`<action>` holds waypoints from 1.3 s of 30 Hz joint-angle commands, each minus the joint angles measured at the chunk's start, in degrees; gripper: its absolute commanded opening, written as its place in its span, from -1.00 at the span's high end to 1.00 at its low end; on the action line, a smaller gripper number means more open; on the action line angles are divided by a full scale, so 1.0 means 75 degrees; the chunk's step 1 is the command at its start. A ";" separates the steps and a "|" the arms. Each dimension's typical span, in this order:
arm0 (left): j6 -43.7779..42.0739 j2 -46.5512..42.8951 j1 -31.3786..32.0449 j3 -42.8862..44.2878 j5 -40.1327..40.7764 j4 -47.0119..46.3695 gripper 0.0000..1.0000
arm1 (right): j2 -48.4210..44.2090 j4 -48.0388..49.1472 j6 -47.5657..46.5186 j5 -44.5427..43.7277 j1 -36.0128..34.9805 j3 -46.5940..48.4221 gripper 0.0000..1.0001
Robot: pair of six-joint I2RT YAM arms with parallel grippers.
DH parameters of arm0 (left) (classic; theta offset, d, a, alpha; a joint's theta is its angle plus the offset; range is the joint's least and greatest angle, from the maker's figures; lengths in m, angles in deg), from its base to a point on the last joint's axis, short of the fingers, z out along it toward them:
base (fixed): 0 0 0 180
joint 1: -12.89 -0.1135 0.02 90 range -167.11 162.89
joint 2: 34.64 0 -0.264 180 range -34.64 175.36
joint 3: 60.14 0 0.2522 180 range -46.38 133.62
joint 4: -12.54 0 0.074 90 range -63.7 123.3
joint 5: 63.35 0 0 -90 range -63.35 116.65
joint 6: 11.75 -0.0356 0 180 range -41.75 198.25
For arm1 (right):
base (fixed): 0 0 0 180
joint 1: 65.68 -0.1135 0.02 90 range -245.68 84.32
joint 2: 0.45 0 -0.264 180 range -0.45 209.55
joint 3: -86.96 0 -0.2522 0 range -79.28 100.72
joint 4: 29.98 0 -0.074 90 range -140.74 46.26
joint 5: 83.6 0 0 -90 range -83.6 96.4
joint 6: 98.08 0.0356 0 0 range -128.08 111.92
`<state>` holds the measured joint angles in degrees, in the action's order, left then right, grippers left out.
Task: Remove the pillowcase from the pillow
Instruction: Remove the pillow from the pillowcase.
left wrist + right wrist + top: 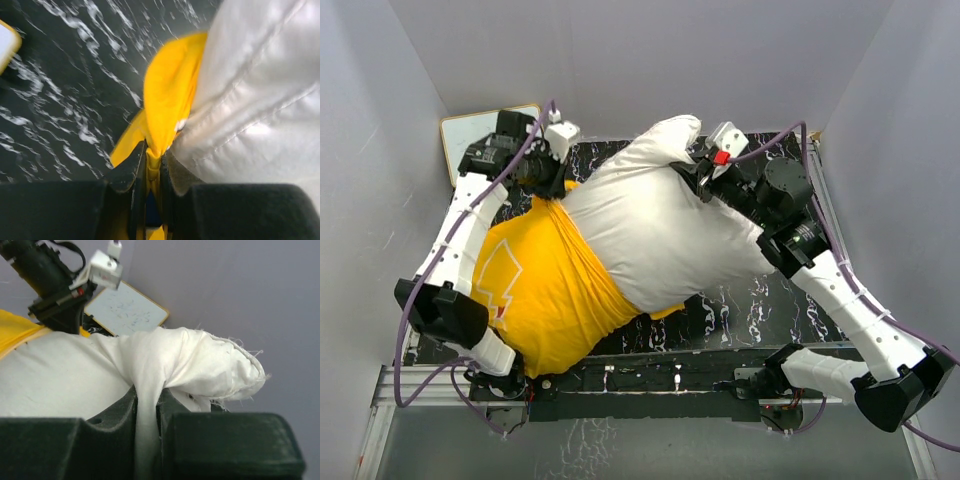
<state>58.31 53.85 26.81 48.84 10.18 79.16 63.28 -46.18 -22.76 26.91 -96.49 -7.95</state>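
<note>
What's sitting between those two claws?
Only the white pillow: the top view shows its uncovered half spanning from left gripper to right gripper.

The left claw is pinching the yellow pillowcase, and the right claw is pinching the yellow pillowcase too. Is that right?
Not quite. The right gripper is pinching the white pillow, not the yellow cloth. The right wrist view shows white fabric squeezed between its jaws. The left gripper really is pinching the yellow pillowcase.
</note>
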 commanded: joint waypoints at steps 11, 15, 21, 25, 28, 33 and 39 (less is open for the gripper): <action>0.0701 -0.0018 -0.0485 0.3857 -0.0205 -0.2180 1.00 | -0.0434 0.3822 0.0681 -0.5062 0.0299 -0.1566 0.84; 0.0928 -0.0783 -0.0450 0.1314 -0.0826 -0.2079 1.00 | -0.0665 0.3508 0.1645 -0.5629 0.0404 -0.2763 0.84; 0.1192 -0.1533 -0.0408 -0.1547 -0.1619 -0.2367 1.00 | -0.1029 0.1552 0.3528 -0.6389 0.0512 -0.3287 -0.35; 0.1506 -0.1383 -0.0335 -0.2041 -0.1951 -0.2443 1.00 | -0.1611 0.0215 0.4063 -0.6495 0.0551 -0.2505 -0.95; 0.1784 -0.1168 -0.0201 -0.2065 -0.2090 -0.2697 1.00 | -0.1634 -0.0621 0.4288 -0.5713 0.0545 -0.1831 -0.96; 0.1842 -0.0971 0.0192 -0.1747 -0.2028 -0.2548 1.00 | -0.0894 -0.0896 0.4061 -0.4601 0.0552 -0.0774 -0.97; 0.1592 -0.1233 0.0244 -0.1646 -0.1828 -0.2277 1.00 | 0.1058 -0.1657 0.3503 -0.4183 0.0551 0.0549 -0.96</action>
<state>71.14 46.24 28.27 34.63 -4.31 59.36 63.38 -53.72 6.38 -7.31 -92.51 -7.01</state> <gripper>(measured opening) 0.097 0.982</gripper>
